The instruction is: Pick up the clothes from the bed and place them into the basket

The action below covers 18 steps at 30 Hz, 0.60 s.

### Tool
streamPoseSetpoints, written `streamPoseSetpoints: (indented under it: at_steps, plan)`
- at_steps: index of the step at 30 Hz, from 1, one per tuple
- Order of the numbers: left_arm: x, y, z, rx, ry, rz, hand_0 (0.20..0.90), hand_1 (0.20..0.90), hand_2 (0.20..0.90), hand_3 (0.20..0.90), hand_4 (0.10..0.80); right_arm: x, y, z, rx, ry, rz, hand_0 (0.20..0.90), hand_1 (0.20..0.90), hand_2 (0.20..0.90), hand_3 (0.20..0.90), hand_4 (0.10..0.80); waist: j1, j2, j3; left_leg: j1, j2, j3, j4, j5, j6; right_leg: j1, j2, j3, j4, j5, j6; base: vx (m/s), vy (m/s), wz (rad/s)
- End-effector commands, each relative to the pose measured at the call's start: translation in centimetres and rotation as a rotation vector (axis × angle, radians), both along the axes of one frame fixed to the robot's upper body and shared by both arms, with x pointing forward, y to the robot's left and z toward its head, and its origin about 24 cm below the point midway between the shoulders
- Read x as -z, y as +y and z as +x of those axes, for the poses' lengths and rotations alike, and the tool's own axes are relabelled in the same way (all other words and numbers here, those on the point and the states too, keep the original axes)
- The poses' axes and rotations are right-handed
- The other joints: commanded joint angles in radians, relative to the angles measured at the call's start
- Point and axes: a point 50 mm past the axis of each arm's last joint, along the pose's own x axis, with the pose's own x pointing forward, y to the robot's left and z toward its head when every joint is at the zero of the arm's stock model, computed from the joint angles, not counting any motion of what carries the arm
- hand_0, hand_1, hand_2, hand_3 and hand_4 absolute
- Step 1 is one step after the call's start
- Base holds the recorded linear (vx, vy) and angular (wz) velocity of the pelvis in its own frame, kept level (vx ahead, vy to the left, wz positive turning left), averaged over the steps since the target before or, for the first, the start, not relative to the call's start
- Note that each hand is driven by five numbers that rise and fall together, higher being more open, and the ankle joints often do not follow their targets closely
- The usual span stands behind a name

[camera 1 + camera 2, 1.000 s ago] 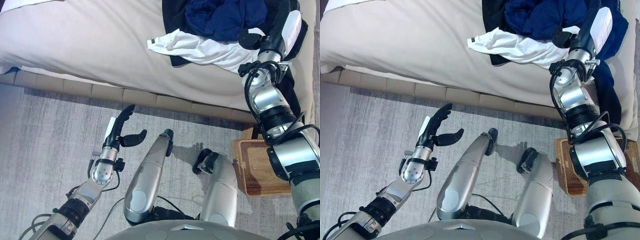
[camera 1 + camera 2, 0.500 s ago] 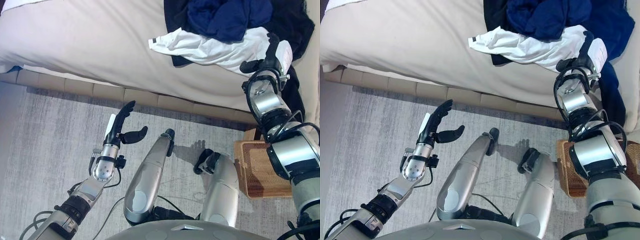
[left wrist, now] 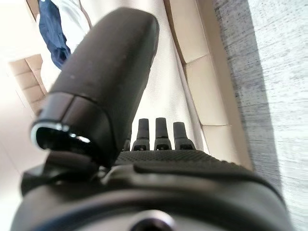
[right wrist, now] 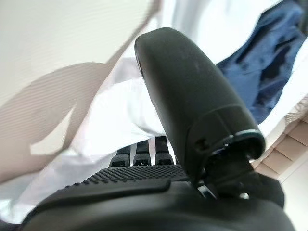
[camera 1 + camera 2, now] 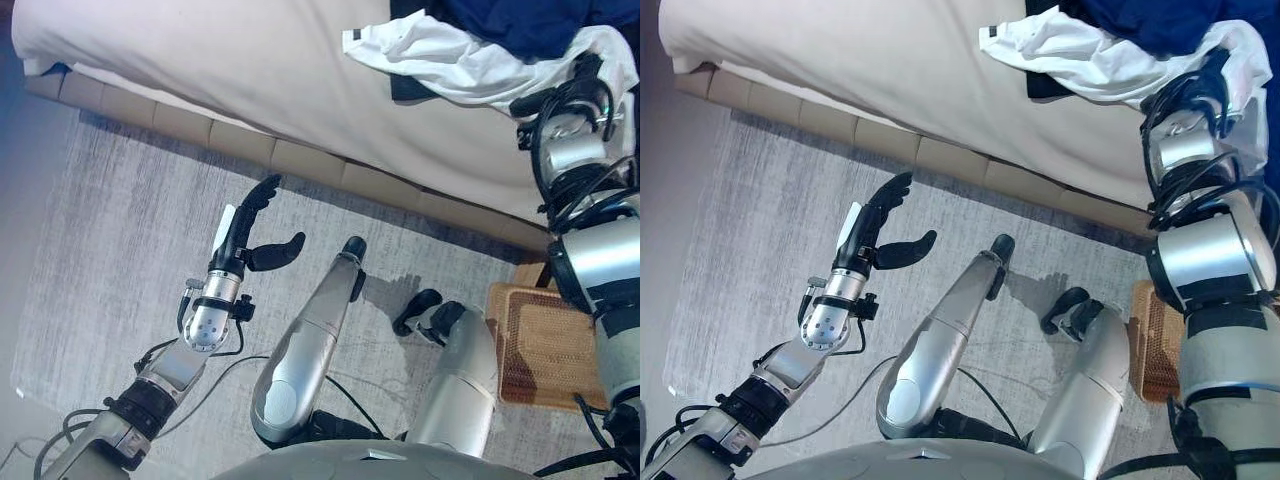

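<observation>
Your clothes are on the bed, piled by its near edge at the far right: a white shirt in front with a dark blue one on top. Your right hand is at the white shirt, but it does not grip it. The basket sits on the floor, just beside the bed's near edge. Your left hand hangs over the grey rug, fingers straight, holding nothing.

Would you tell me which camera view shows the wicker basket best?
The left eye view: the wicker basket shows its rim and inside, on the floor beside the bed. The right eye view shows only a sliver behind the arm; the wrist views show none.
</observation>
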Motion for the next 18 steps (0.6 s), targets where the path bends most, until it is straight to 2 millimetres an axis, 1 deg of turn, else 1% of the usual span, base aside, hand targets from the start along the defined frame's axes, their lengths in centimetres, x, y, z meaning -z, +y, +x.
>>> streamPoseSetpoints:
  at_steps: [1, 2, 3, 4, 9, 14, 18]
  plan:
    - [-4.7, 0.3, -0.1, 0.05, -0.234, -0.065, 0.9, 0.9, 0.9, 0.9, 0.8, -7.7, -1.0, -1.6, 0.031, -0.241, -0.087, 0.844, 0.844, 0.844, 0.834, 0.734, 0.034, 0.072, -0.039, 0.024, 0.007, 0.058, 0.028, -0.055, 0.066, 0.023, 0.065, -0.018, 0.018, 0.045, -0.008, -0.021, -0.025, 0.07]
    - [-4.8, 0.5, -0.1, 0.049, -0.232, -0.067, 0.9, 0.9, 0.9, 0.9, 0.8, -7.9, -1.0, -1.7, 0.028, -0.257, -0.074, 0.589, 0.589, 0.589, 0.538, 0.438, 0.035, 0.071, -0.039, 0.024, 0.007, 0.058, 0.028, -0.056, 0.067, 0.024, 0.066, -0.019, 0.017, 0.045, -0.007, -0.02, -0.02, 0.04]
    - [-4.8, 0.6, -0.1, 0.048, -0.233, -0.067, 0.9, 0.9, 0.9, 0.9, 0.8, -8.0, -1.0, -1.7, 0.022, -0.275, -0.06, 0.476, 0.476, 0.476, 0.406, 0.306, 0.035, 0.071, -0.039, 0.026, 0.008, 0.058, 0.028, -0.056, 0.066, 0.026, 0.066, -0.019, 0.016, 0.046, -0.006, 0.0, 0.0, 0.0]
    - [-4.9, 0.7, -0.1, 0.049, -0.233, -0.065, 0.9, 0.9, 0.9, 0.9, 0.8, -8.1, -0.9, -1.7, 0.02, -0.282, -0.054, 0.3, 0.3, 0.3, 0.2, 0.1, 0.034, 0.07, -0.039, 0.027, 0.009, 0.058, 0.028, -0.057, 0.066, 0.027, 0.067, -0.019, 0.015, 0.046, -0.005, 0.0, 0.0, 0.0]
    - [-5.2, 1.0, -0.1, 0.048, -0.241, -0.06, 0.9, 0.9, 0.9, 0.9, 0.8, -8.4, -0.8, -1.7, 0.001, -0.284, -0.061, 0.3, 0.3, 0.3, 0.2, 0.1, 0.029, 0.056, -0.039, 0.063, 0.018, 0.059, 0.015, -0.061, 0.063, 0.063, 0.074, -0.023, -0.007, 0.054, -0.002, 0.0, 0.0, 0.0]
    - [-5.0, 1.1, 0.0, 0.05, -0.235, -0.047, 0.9, 0.9, 0.9, 0.9, 0.8, -7.4, -1.1, -1.6, 0.009, -0.238, -0.094, 0.3, 0.3, 0.3, 0.2, 0.1, 0.023, 0.037, -0.039, 0.132, 0.031, 0.06, -0.017, -0.065, 0.058, 0.139, 0.079, -0.032, -0.05, 0.064, -0.001, 0.016, 0.0, -0.04]
    - [-4.8, 1.0, 0.0, 0.044, -0.23, -0.043, 0.9, 0.9, 0.9, 0.9, 0.8, -6.8, -1.5, -1.6, 0.016, -0.214, -0.113, 0.3, 0.3, 0.3, 0.2, 0.1, 0.015, 0.028, -0.039, 0.171, 0.041, 0.062, -0.037, -0.067, 0.056, 0.185, 0.08, -0.036, -0.078, 0.071, -0.002, 0.015, 0.017, -0.11]
